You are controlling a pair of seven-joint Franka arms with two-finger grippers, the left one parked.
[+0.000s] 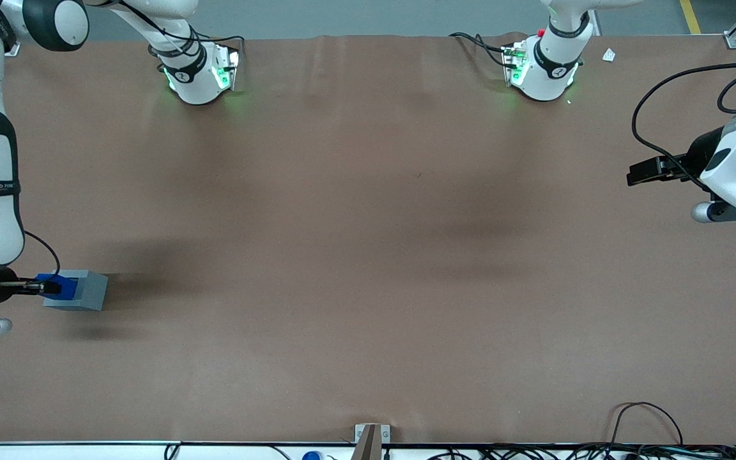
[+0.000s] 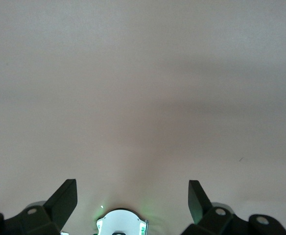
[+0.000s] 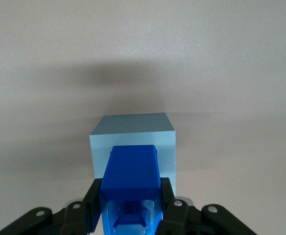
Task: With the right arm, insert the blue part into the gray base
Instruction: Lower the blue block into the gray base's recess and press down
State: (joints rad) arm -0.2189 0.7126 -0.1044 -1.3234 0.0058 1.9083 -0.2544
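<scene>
The gray base (image 1: 80, 291) sits on the brown table at the working arm's end. My right gripper (image 1: 45, 287) is shut on the blue part (image 1: 55, 286) and holds it right over the base's top, with the arm reaching in from the table's edge. In the right wrist view the blue part (image 3: 131, 176) is clamped between the two black fingers (image 3: 95, 196), and it covers the middle of the gray base (image 3: 133, 132). The recess in the base is hidden under the blue part. I cannot tell whether the part rests in it or hangs just above.
The brown table (image 1: 368, 255) stretches wide toward the parked arm's end. Two white arm bases (image 1: 199, 70) stand farthest from the front camera. A small bracket (image 1: 371, 437) and cables (image 1: 643, 421) lie at the nearest edge.
</scene>
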